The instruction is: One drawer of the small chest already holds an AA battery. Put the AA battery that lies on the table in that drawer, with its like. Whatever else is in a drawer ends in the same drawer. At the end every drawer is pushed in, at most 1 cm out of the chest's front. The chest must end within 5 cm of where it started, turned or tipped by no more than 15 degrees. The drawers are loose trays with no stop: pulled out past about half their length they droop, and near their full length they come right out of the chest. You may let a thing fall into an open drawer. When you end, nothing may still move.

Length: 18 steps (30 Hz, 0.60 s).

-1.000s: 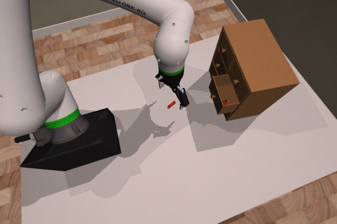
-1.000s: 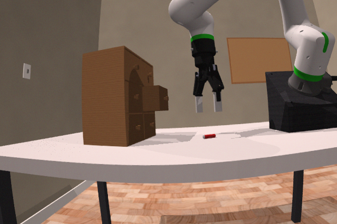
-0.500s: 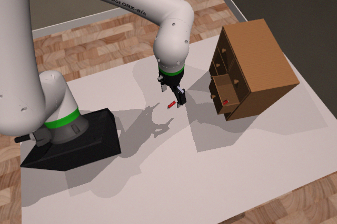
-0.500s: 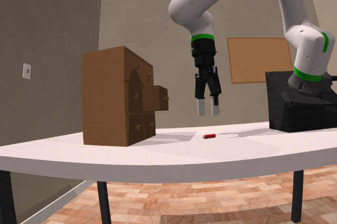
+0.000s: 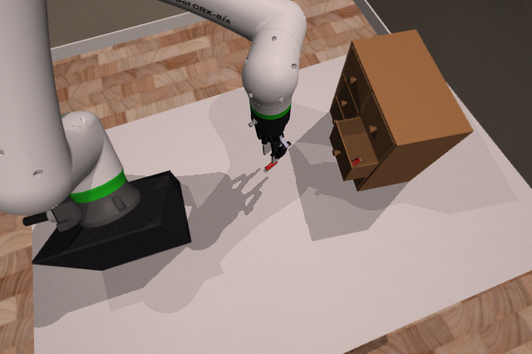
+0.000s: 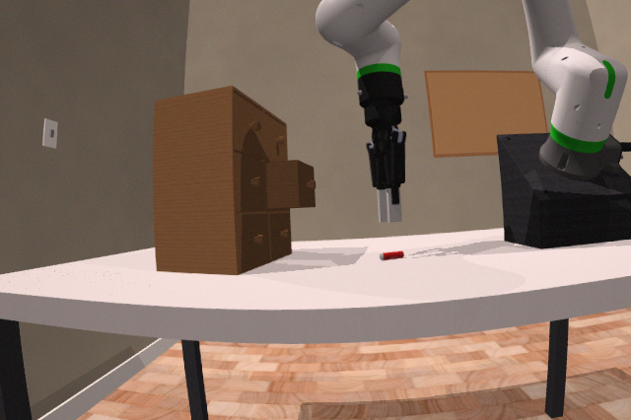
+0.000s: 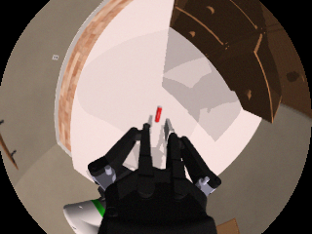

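Observation:
A red AA battery (image 5: 270, 165) lies on the white table, a little in front of the small wooden chest (image 5: 399, 105). It also shows in the exterior view (image 6: 391, 255) and in the wrist view (image 7: 158, 113). My gripper (image 6: 389, 214) points down and hangs a short way above the battery, not touching it. Its fingers are drawn almost together with only a narrow gap, and nothing is between them (image 7: 156, 132). One drawer (image 5: 354, 148) (image 6: 290, 183) in the chest's middle row is pulled partly out, and a second red battery (image 5: 356, 162) lies inside it. The other drawers are pushed in.
The robot's black base (image 5: 115, 221) stands at the table's left, well away from the battery. The chest (image 6: 219, 180) stands near the table's far right edge, with its drawer fronts facing the arm.

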Each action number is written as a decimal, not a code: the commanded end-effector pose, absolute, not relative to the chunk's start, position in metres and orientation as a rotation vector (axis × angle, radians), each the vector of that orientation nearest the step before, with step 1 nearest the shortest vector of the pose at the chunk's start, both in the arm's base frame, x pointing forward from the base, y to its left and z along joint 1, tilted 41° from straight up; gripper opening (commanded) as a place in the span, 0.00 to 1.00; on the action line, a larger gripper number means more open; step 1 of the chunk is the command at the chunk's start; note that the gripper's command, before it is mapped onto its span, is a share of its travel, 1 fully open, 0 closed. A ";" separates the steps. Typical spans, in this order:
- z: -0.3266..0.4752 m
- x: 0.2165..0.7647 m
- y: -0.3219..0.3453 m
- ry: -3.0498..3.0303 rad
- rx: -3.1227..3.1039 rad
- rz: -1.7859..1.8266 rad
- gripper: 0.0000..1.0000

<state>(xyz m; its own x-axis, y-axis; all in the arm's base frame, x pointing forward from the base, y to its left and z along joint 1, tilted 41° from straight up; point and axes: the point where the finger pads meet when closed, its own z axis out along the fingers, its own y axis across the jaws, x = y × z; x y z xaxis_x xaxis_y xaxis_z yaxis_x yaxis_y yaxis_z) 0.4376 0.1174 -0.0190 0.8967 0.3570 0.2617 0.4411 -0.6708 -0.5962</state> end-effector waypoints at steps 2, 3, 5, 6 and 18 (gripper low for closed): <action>-0.019 0.438 0.118 -0.569 -2.372 -0.160 0.17; -0.020 0.438 0.118 -0.569 -2.372 -0.160 0.17; -0.021 0.438 0.119 -0.569 -2.372 -0.160 0.17; -0.022 0.438 0.120 -0.569 -2.372 -0.160 0.17; -0.039 0.437 0.134 -0.569 -2.372 -0.160 0.17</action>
